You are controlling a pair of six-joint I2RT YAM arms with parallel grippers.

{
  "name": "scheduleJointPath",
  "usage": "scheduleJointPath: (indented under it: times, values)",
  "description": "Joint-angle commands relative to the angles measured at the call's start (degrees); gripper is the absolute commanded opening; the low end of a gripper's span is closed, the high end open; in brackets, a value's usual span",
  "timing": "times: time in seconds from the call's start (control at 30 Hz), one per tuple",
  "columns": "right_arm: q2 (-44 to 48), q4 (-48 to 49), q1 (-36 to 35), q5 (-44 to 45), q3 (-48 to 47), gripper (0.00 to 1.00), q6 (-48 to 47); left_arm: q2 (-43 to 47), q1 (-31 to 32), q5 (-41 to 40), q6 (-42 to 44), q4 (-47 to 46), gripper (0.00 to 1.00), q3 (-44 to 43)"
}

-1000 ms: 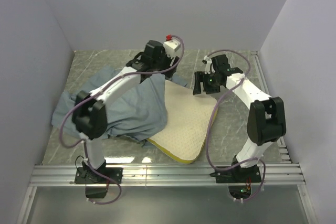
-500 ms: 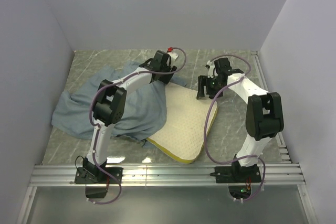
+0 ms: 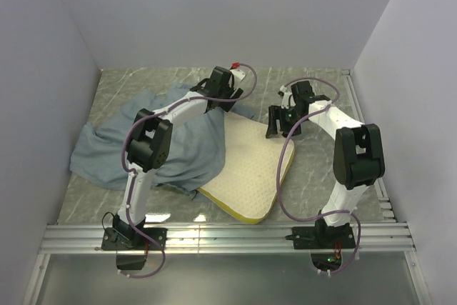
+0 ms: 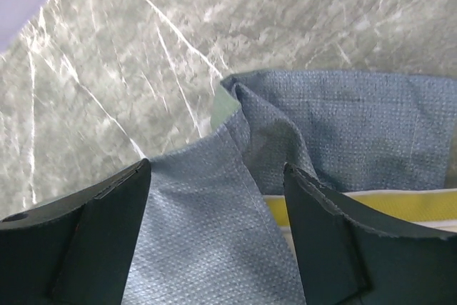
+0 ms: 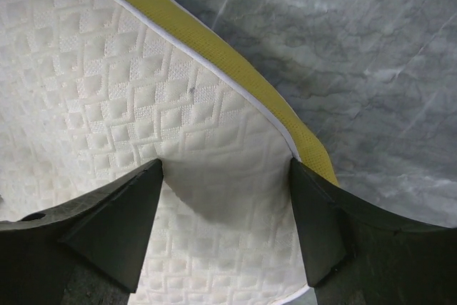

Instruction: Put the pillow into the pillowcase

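Note:
The pillow (image 3: 246, 166) is a cream-white quilted slab with a yellow side edge, lying at the table's middle. Its left part lies under the blue-grey pillowcase (image 3: 161, 141), which is bunched to the left. My left gripper (image 3: 223, 105) is open above the pillowcase's far edge (image 4: 214, 241), where the pillow's yellow edge (image 4: 400, 205) shows beneath the cloth. My right gripper (image 3: 280, 121) is open over the pillow's far right corner (image 5: 214, 176), with the yellow edge (image 5: 214, 55) running past its right finger.
Grey marbled tabletop (image 3: 321, 169) lies around both things. White walls (image 3: 214, 12) close in the back and sides. A metal rail (image 3: 228, 237) runs along the near edge by the arm bases.
My left arm has reached farther out and lowered its gripper onto the pillowcase's far edge. My right gripper has moved down to the pillow's far right corner.

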State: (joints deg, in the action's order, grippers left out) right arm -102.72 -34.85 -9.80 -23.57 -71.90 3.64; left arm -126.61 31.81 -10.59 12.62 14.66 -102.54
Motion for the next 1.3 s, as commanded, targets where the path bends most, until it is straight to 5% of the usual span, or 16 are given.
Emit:
scheduleJointPath:
  times: [0.0, 0.23, 0.4, 0.43, 0.57, 0.8, 1.27]
  values:
    - [1.03, -2.50, -0.30, -2.62, 1.14, 0.79, -1.09, 0.32, -0.26, 1.09, 2.14, -1.13, 0.81, -5.11]
    - [0.32, -2.59, -0.22, -3.58, 1.32, 0.77, -1.62, -5.83, -0.35, 4.34, 2.76, 1.60, 0.78, -7.06]
    - [-0.38, -2.68, -0.30, -7.00, 1.41, 0.61, -2.23, -7.87, -0.44, 7.68, 2.41, 6.52, 0.66, -9.78]
    - [-0.38, -2.24, -0.22, -7.88, 1.50, 0.55, -2.23, -7.87, -0.44, 8.65, 2.32, 6.79, 0.61, -9.87]
    - [-0.29, 0.30, -0.57, -10.26, 2.03, 0.03, -0.92, -7.34, -0.61, 16.10, -0.83, 9.69, 0.00, -11.80]
    - [2.08, 6.27, -1.88, -13.69, 1.41, 0.00, 5.22, 3.02, 3.25, 34.30, -12.17, 6.00, 0.00, -7.94]
    - [14.65, 15.86, -2.77, -19.23, 4.83, 0.00, 13.15, 4.97, 10.11, 48.38, -37.49, -12.89, 0.00, 1.20]
